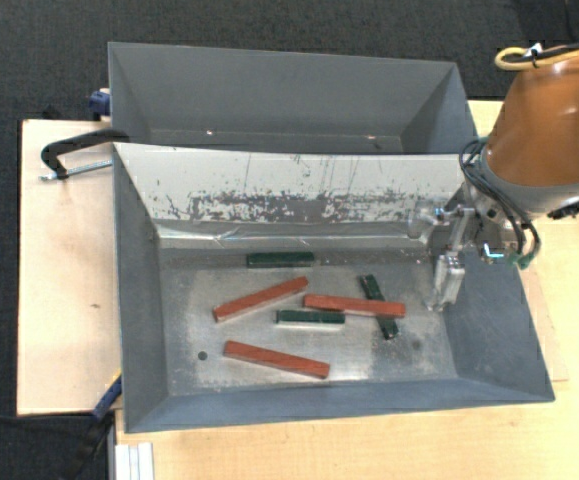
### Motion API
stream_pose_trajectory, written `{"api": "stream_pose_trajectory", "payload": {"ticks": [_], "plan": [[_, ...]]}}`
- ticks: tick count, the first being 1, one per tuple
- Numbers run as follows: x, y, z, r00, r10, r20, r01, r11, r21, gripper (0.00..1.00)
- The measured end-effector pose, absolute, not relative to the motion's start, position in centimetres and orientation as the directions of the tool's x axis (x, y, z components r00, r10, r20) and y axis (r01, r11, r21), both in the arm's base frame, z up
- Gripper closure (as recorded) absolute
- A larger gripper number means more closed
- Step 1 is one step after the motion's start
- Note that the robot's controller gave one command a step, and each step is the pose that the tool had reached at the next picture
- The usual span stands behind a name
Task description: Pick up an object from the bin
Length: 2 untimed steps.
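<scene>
Near left on the floor of the bin (139, 298), a red bar (275, 359) lies flat. Beyond it there's a tilted red bar (260, 299), a dark green bar (280, 260) by the far wall, and another green bar (310, 318) mid-floor. Further right, a third red bar (354, 306) crosses a short dark green stick (371, 288). Just right of that pair, the gripper (446, 286) hangs by the right wall; spread or closed, I cannot tell.

Grey metal bin (139, 298): back wall is streaked with dark scuffs. Red-brown flat bars (260, 299) and dark green flat bars (280, 260) are noted.
</scene>
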<state>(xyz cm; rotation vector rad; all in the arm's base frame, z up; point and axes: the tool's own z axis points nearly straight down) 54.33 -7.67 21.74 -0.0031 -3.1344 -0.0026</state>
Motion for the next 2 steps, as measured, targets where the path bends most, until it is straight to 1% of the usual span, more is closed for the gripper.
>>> {"api": "stream_pose_trajectory", "payload": {"ticks": [1,2], "plan": [[54.5,-7.6,22.2,-1.000,0.000,-0.002,0.000,1.000,0.000,0.00],[55.7,-7.5,16.9,-0.998,-0.067,-0.007,-0.067,0.998,0.000,0.00]]}}
